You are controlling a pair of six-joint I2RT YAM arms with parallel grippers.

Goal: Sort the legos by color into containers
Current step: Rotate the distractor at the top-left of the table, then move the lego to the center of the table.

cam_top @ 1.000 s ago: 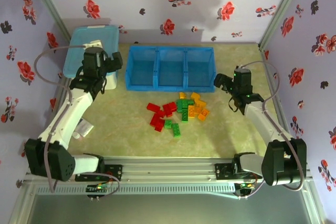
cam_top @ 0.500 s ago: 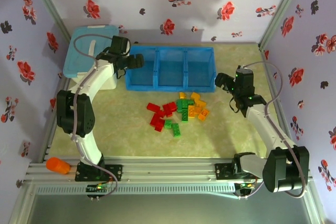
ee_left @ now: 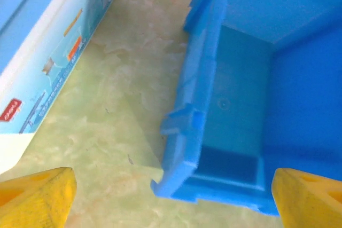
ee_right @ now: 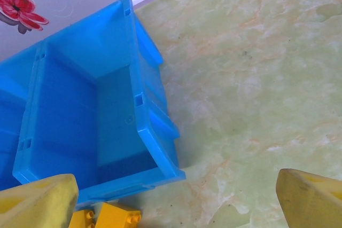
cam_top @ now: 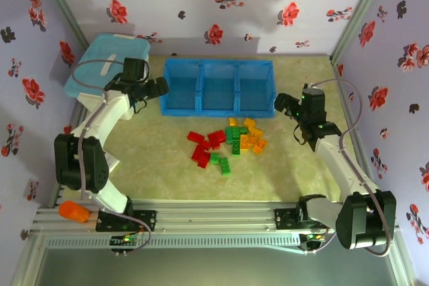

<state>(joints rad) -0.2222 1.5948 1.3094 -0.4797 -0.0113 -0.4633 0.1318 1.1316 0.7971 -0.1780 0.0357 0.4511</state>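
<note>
**Two robot arms poised with open jaws beside a blue tray, bricks not yet sorted**

Seen from above, a loose pile of legos [cam_top: 226,142] lies on the pale green counter [cam_top: 154,165], near the front of a long bright blue tray [cam_top: 218,63]. The tray's three containers [cam_top: 220,92] look empty. Red bricks [cam_top: 201,147] are on the pile's left, green bricks [cam_top: 229,147] in the middle and orange-yellow bricks [cam_top: 249,136] on the right. Several touch or overlap.

The left jaws hang by the tray's left end, near a pale blue tub [cam_top: 100,65]. Their yellow fingertips [ee_left: 35,198] are spread wide with nothing between them. The right jaws hang by the tray's right end, also spread wide and empty.

The bricks are probably light, rigid and smooth-sided, and each is much smaller than the jaws. The best hold is likely from above, pinching two flat side walls rather than the studded top. A brick at the pile's edge would be the easiest to take, since crowded neighbours would get nudged. A light brick could skid or flip out of a poor pinch.
</note>
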